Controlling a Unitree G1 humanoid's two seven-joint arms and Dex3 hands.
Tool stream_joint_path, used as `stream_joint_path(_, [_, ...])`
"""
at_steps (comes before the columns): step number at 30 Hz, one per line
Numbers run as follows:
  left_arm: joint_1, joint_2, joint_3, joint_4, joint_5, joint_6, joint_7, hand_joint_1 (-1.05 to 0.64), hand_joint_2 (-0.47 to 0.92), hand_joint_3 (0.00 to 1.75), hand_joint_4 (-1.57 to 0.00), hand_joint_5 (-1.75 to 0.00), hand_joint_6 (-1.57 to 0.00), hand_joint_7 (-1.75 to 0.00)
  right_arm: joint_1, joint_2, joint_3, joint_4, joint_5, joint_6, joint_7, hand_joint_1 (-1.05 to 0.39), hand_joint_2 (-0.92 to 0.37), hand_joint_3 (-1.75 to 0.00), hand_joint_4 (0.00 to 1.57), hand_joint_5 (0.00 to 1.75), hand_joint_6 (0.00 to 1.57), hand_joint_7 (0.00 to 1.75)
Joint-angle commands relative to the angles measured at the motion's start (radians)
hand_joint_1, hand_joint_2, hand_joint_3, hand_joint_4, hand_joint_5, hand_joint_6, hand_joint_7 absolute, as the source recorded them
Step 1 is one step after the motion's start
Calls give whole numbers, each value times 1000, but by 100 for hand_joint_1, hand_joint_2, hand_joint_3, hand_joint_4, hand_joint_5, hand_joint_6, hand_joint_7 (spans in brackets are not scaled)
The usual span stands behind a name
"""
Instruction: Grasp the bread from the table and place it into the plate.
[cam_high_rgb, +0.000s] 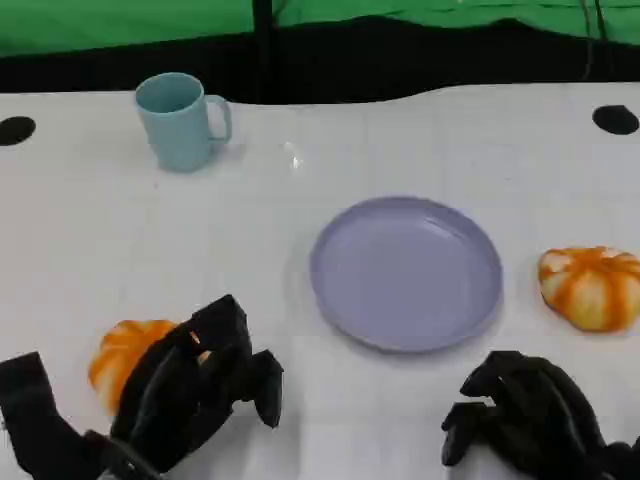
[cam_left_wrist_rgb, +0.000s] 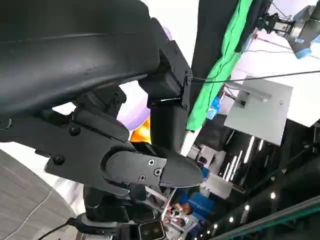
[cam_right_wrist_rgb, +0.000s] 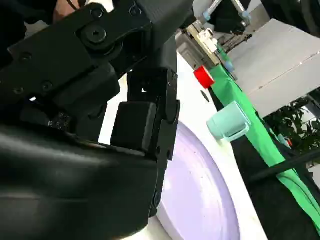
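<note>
Two breads on the white table, both round, ridged, pumpkin-shaped, orange-and-cream glazed. Near bread sits directly under/behind the left hand, partly covered by its matte black fingers; fingers curl down over it, but can't tell whether they actually touch or grip it. Left wrist view just catches a sliver of orange past the fingers, plate beyond. Second bread lies ahead of the right hand, slightly to its outer side, well apart from it. Right hand is above the table, fingers curled in, nothing in them. Plate: smooth, lavender, shallow round dish with a raised rim, ahead of and between the two hands, bare. Light blue mug, smooth, cylindrical with handle, far ahead of the left hand.
</note>
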Motion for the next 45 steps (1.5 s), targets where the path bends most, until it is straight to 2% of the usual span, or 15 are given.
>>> stream_joint_path(1, [10,17,6,1,9,-15,-13,-77,92,29,-89,-175,-64,-175,14,-3,-6,-28,10,7,-10,-104,-73,0,157,75,157,37])
stream_joint_path(24, [19,16,0,-29,18,0,12,-76,92,30,-89,-175,-65,-175,21,0,-7,-46,12,25,-22,-104,-73,0,156,76,157,37])
stream_joint_path(28, [15,47,-4,-50,87,-64,37,-78,92,29,-82,-175,-60,-162,23,2,-5,-52,10,26,-29,-104,-73,0,156,77,157,38])
stream_joint_path(29, [13,54,-4,-51,106,-91,38,-77,92,32,-70,-175,-56,-148,23,3,-5,-52,10,26,-29,-104,-73,0,156,77,157,38])
stream_joint_path(31, [7,72,-3,-64,140,-132,45,-75,92,33,-61,-174,-54,-135,23,3,-6,-52,13,31,-29,-104,-73,0,156,77,157,38])
stream_joint_path(32, [4,77,-3,-68,146,-140,46,-72,92,32,-59,-171,-56,-120,23,3,-6,-52,14,32,-29,-104,-73,0,156,77,157,38])
stream_joint_path(33, [3,88,-6,-74,169,-157,56,-71,92,32,-58,-170,-56,-114,24,4,-6,-54,14,35,-31,-104,-72,0,155,77,157,38])
stream_joint_path(37, [9,155,-38,-129,306,-213,117,-71,92,32,-53,-136,-61,-56,25,4,-6,-57,16,40,-30,-103,-72,0,155,78,157,38])
stream_joint_path(39, [13,182,-47,-165,336,-207,130,-71,92,32,-53,-129,-62,-48,26,4,-6,-58,16,39,-28,-103,-72,0,155,78,157,38])
stream_joint_path(41, [15,229,-53,-222,375,-193,138,-67,92,20,-50,-99,-57,-26,26,4,-6,-59,18,41,-27,-103,-73,0,155,78,157,38])
stream_joint_path(45, [16,314,-69,-306,509,-199,192,-69,92,11,-41,-83,-50,-11,26,-1,-4,-58,14,37,-20,-103,-73,0,155,77,157,36])
